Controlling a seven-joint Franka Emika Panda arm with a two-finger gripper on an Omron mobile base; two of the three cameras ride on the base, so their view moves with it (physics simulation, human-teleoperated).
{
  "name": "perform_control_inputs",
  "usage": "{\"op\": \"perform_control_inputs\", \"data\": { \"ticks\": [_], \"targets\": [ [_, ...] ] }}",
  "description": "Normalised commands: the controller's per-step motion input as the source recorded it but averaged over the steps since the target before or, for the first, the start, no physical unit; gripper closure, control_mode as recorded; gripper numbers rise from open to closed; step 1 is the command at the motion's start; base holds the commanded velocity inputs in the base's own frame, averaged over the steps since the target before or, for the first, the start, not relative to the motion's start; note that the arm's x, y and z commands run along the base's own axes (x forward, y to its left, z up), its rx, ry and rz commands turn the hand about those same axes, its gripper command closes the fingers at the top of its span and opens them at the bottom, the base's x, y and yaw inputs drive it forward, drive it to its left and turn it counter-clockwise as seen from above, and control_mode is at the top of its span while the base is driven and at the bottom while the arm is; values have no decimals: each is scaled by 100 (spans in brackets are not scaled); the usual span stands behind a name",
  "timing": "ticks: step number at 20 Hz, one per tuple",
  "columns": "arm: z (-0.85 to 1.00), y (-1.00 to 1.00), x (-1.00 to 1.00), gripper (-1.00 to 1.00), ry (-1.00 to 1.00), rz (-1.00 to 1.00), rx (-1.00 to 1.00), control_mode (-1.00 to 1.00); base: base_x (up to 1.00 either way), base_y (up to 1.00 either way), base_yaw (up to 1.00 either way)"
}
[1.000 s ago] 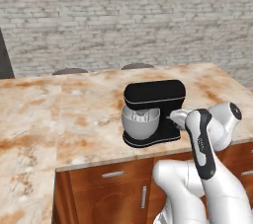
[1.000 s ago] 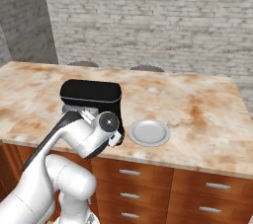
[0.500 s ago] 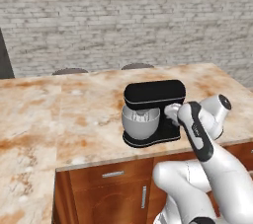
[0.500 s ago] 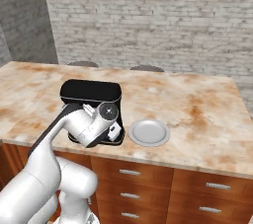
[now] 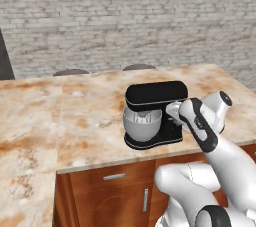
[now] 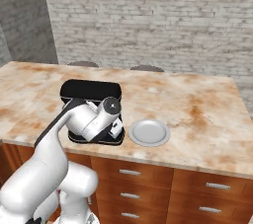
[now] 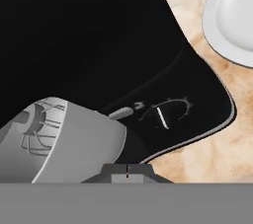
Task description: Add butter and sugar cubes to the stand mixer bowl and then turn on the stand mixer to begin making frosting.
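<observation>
Gripper [image 7: 127, 169] at the bottom of the hand view, finger tips together, nothing between them. It sits low, right at the side of the stand mixer [image 5: 154, 113], beside the column and just above the base. Closed tips suit a poke or nudge at a control, not a pick-up.

Just ahead of the tips: the stand mixer bowl [image 7: 74, 144], light grey, seated on the flat black base, wire whisk [image 7: 37, 127] hanging inside. Contents of the bowl cannot be made out; butter and sugar cubes not identifiable.

Past the bowl, on the black body: a small grey lever [image 7: 121, 113] and a dial marking [image 7: 165, 114] with a white tick. Judgement: this is the on switch, and the hand is lined up for the final step, turning the mixer on.

Farther right on the marbled counter [image 6: 197, 109], a white plate [image 6: 149, 132] lies just beside the mixer base, bare.

Beyond, a grey brick wall [image 5: 125, 16].
</observation>
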Motion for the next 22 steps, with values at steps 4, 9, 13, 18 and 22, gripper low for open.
{"op": "perform_control_inputs", "data": {
  "ticks": [4, 9, 13, 18, 22],
  "targets": [
    [-19, -6, 1, 100, 0, 0, 0, -100, 0, 0, 0],
    [-21, -20, 2, 100, -2, 0, 0, -100, 0, 0, 0],
    [-14, -5, 4, 100, -4, 0, 0, -100, 0, 0, 0],
    [-5, 0, 6, 100, -1, 0, 0, -100, 0, 0, 0],
    [0, 0, 16, 100, 0, 0, 0, -100, 0, 0, 0]
  ]
}}
